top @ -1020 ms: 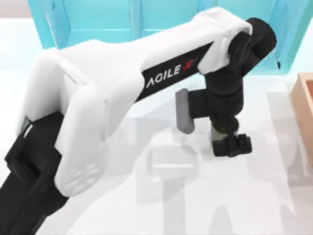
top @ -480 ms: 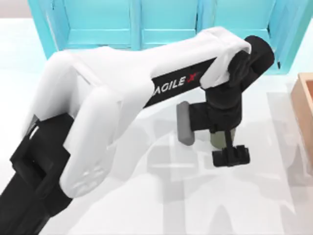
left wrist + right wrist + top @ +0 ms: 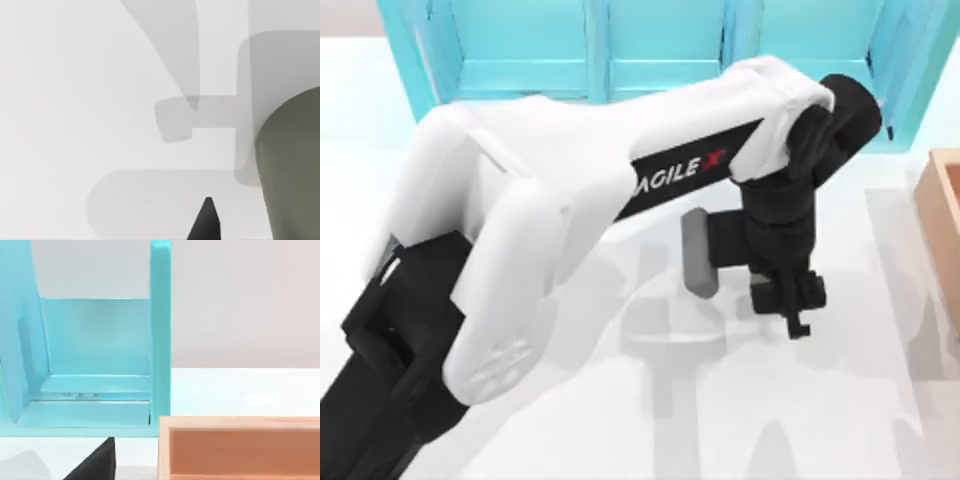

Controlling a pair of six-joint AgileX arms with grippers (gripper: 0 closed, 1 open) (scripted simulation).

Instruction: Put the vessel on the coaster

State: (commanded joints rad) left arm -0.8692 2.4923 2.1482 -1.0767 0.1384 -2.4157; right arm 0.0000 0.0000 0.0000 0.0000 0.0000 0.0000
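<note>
Our left arm reaches from the near left across the white table (image 3: 840, 420), and our left gripper (image 3: 788, 298) hangs right of centre. We cannot tell whether its claw is wide, narrow or holding. The vessel (image 3: 295, 165) sits right beside one fingertip (image 3: 206, 220). At the far right stands a wooden box (image 3: 942, 220). We judge the vessel not yet placed; carrying and setting down remain.

Matte, smooth olive-grey cylindrical cup (image 3: 292, 170); glossy white plastic arm shell (image 3: 550, 200); smooth white tabletop (image 3: 800, 420); matte tan wooden-looking box (image 3: 240, 447).
</note>
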